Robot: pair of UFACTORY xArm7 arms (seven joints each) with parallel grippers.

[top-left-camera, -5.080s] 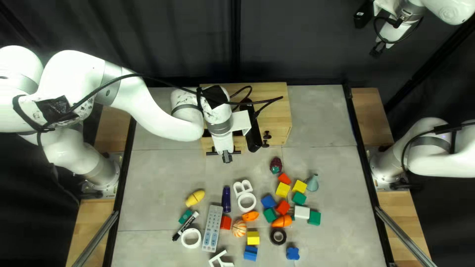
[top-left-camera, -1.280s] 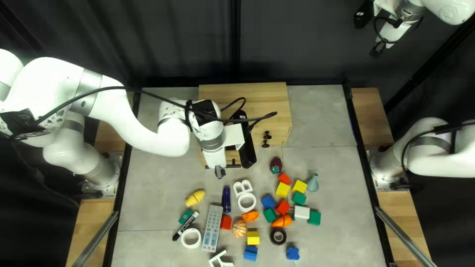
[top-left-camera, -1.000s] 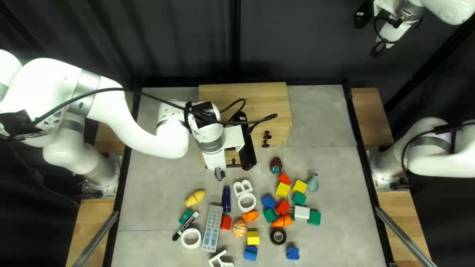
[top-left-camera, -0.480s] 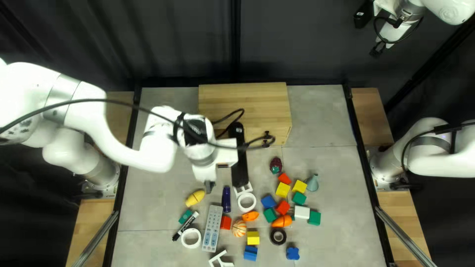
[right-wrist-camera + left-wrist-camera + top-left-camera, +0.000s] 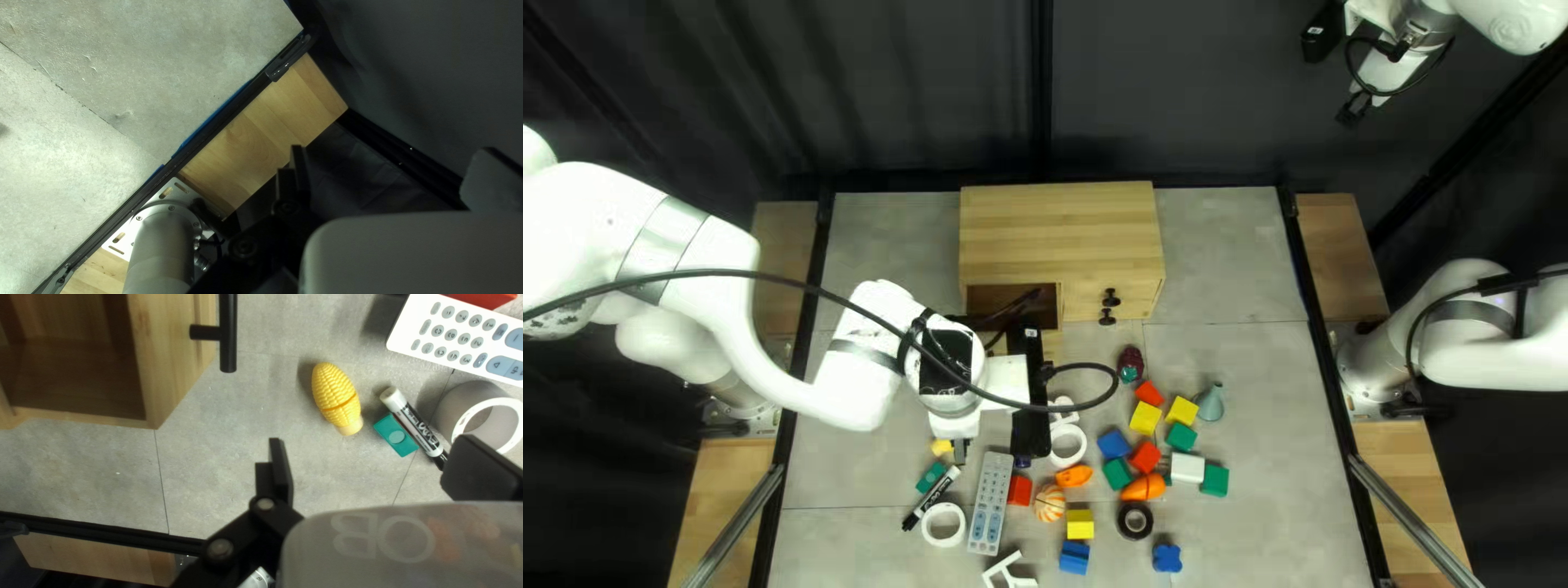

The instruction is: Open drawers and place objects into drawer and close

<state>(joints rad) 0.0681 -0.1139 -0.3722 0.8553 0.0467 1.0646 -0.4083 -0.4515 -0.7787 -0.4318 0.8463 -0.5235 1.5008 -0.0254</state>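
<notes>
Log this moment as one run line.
Left gripper: open, above table | Drawer: pulled out | Toy corn: on table | Right gripper: open, empty

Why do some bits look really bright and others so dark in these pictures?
Top left view: the white left arm looks nearly washed out against the dark curtain; left wrist view: the open drawer's inside is in shadow, and the yellow corn toy casts a soft shadow toward it; right wrist view: the tabletop is unevenly lit.

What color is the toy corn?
The corn is yellow; the left wrist view shows it best.
</notes>
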